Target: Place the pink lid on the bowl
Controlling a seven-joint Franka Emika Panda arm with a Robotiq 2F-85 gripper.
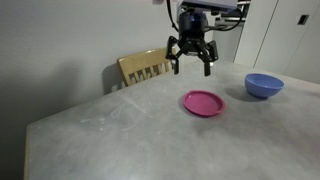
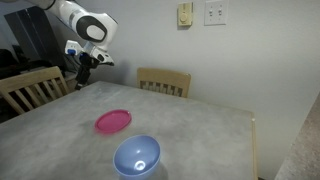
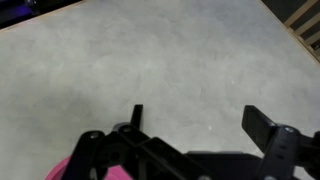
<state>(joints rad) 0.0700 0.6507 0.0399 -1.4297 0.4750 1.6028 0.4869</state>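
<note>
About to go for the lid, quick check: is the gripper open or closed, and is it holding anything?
Gripper: open, holding nothing, up in the air above the table. The pink lid lies flat on the table, not gripped.

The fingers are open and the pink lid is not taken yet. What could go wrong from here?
1. The pink lid lies flat on the table, so the open fingers may scrape the top or slip off its thin rim.
2. In the wrist view only a pink sliver shows at the bottom, so descending here would probably miss it.
3. The lid looks about as wide as the bowl; set off centre, it could slide off.
</note>
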